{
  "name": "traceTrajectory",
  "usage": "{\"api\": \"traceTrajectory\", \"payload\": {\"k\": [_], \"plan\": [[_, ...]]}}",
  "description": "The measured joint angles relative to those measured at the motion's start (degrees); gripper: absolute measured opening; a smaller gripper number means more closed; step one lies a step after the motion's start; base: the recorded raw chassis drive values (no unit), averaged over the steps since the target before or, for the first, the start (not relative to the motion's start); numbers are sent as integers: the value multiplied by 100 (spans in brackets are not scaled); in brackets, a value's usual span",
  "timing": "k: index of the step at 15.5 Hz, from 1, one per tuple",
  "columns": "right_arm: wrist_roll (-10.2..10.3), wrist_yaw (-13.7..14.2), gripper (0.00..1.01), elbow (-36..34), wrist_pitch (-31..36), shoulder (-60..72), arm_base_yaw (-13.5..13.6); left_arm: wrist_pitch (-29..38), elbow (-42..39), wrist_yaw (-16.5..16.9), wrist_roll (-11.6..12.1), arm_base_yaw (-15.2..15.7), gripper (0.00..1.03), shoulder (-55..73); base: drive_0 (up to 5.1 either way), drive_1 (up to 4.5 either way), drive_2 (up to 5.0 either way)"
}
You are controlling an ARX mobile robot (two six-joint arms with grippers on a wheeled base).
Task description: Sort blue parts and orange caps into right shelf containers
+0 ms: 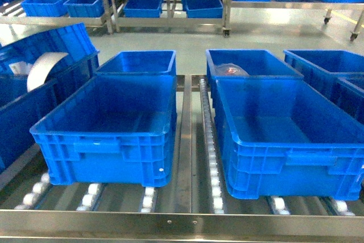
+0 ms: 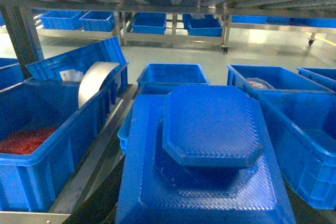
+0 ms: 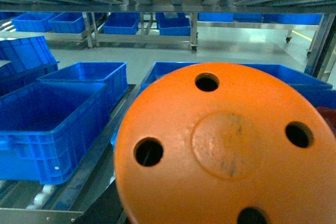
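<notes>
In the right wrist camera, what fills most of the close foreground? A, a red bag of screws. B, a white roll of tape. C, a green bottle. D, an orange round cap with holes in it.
D: the right wrist view is dominated by an orange cap, a domed round piece with several dark holes around a central disc, in front of the blue bins.

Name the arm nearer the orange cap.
Right. The orange cap fills the right wrist view, close to that arm; the left wrist view shows a blue part instead.
</notes>
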Motion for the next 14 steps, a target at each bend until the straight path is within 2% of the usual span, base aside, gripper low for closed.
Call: {"api": "traceTrajectory", "payload": {"k": [14], "plan": [[-2,4,44,0,2,0,0,-4,0,2,0,0,41,0,0,0,0]]}}
